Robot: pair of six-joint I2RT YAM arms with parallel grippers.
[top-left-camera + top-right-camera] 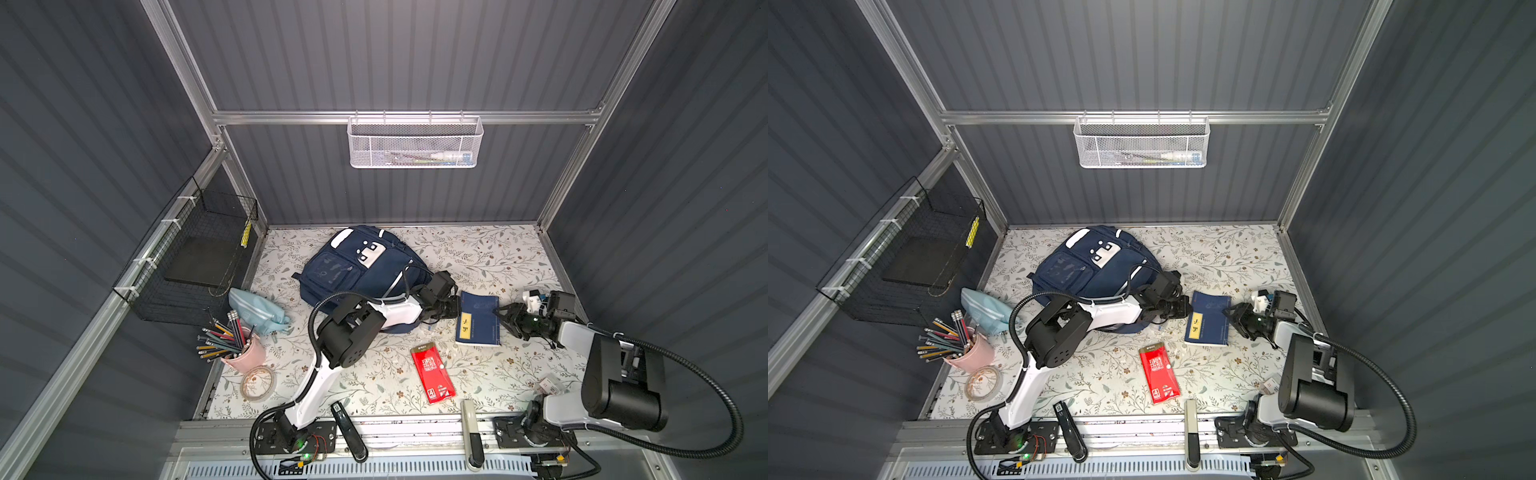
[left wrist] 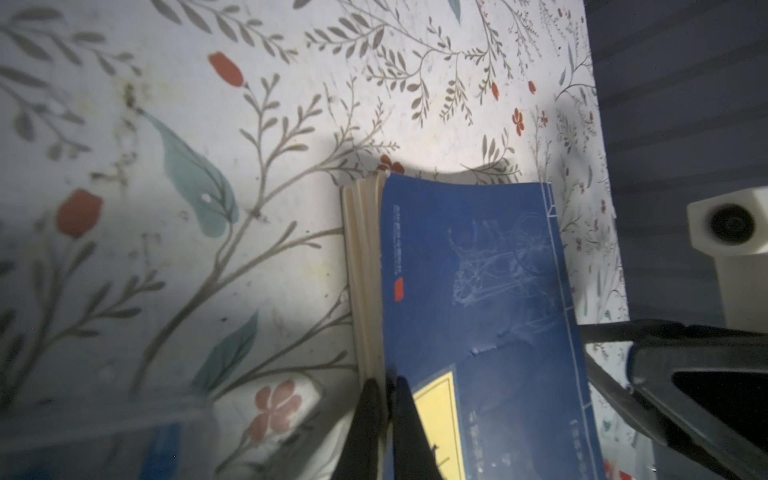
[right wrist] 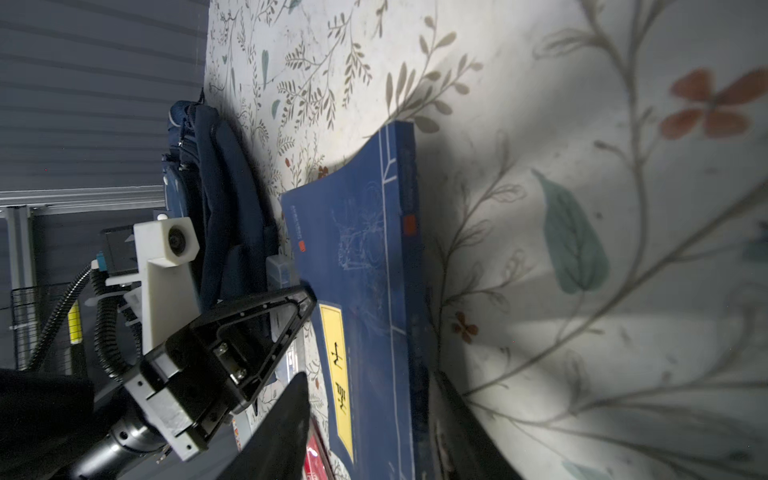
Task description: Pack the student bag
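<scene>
Student bag (image 1: 361,270), one; blue book (image 1: 482,320), one; red packet (image 1: 432,372), one.

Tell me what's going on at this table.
Both arms are working on the blue book, which lies beside the student bag. The left gripper is pinched shut on the edge of the book's cover. The right gripper stands open astride the spine side. The red packet lies untouched nearer the front.
</scene>
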